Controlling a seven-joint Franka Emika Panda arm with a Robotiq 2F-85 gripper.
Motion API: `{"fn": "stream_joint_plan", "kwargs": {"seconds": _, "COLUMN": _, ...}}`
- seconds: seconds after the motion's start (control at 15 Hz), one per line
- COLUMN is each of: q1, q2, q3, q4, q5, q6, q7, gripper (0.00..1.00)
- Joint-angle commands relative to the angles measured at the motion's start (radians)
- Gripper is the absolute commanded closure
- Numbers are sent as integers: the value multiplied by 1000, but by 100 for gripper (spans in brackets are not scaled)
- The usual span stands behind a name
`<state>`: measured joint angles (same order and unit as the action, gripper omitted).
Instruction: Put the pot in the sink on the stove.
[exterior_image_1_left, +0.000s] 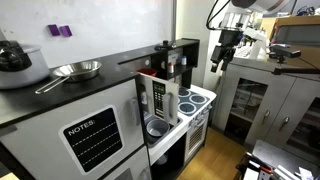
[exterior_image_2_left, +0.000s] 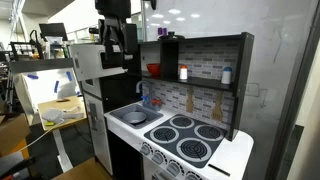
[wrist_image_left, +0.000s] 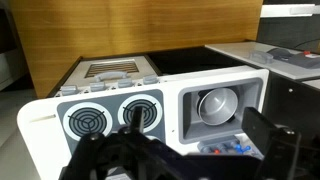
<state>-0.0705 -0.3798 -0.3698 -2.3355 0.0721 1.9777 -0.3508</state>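
Observation:
The small silver pot (wrist_image_left: 215, 105) lies in the grey sink (wrist_image_left: 188, 128) of the white toy kitchen. It shows in both exterior views (exterior_image_1_left: 157, 127) (exterior_image_2_left: 135, 116). The stove (wrist_image_left: 105, 117), with round burner rings, is next to the sink (exterior_image_1_left: 195, 100) (exterior_image_2_left: 190, 138). My gripper (wrist_image_left: 200, 150) is open and empty. It hangs high above the toy kitchen (exterior_image_1_left: 222, 60) (exterior_image_2_left: 117, 60), well apart from the pot. In the wrist view its dark fingers frame the sink from the lower edge.
A steel frying pan (exterior_image_1_left: 78, 70) and a grey cooker with a black lid (exterior_image_1_left: 15, 60) stand on the black countertop (exterior_image_1_left: 60, 98). A dark shelf with a red bowl (exterior_image_2_left: 153, 70) rises behind the sink and stove. A white toy fridge (exterior_image_2_left: 95, 100) stands beside the sink.

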Motion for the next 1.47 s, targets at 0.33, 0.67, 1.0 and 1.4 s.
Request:
{"fn": "stream_joint_plan", "kwargs": {"seconds": 0.33, "q1": -34, "q2": 5, "q3": 30, "q4": 2, "q5": 13, "q6": -3, "q7": -11, "gripper": 0}}
{"fn": "stream_joint_plan", "kwargs": {"seconds": 0.67, "q1": -34, "q2": 5, "q3": 30, "q4": 2, "q5": 13, "q6": -3, "q7": -11, "gripper": 0}}
{"fn": "stream_joint_plan", "kwargs": {"seconds": 1.0, "q1": -19, "q2": 44, "q3": 17, "q4": 21, "q5": 48, "q6": 24, "q7": -53, "gripper": 0}}
{"fn": "stream_joint_plan", "kwargs": {"seconds": 1.4, "q1": -10, "q2": 158, "q3": 32, "q4": 51, "q5": 121, "q6": 126, "q7": -128, "gripper": 0}}
